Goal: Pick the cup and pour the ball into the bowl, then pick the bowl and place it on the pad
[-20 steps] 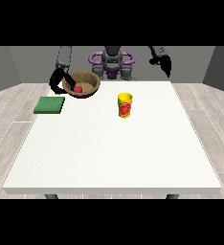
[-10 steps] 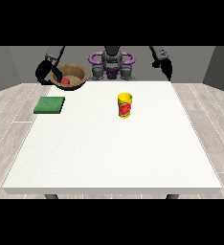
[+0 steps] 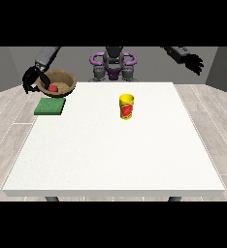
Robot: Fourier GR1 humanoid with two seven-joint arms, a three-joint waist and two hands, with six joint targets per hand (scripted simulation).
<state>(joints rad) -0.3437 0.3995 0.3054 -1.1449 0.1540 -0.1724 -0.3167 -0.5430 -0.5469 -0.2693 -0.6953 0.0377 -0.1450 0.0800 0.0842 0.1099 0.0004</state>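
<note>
I've got the hand at the view's left [image 3: 32, 80] with fingers curled on the bowl [image 3: 61, 81] rim, and it looks light, rigid and tippy with the ball [image 3: 53, 88] loose inside, while the hand at the view's right [image 3: 195, 62] hangs open.

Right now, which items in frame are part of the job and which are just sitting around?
Job:
- bowl, held up by the robot hand at the view's left
- red ball inside it
- green pad

Idle:
- yellow cup, upright on the table
- robot hand at the view's right, raised, holding nothing
</note>
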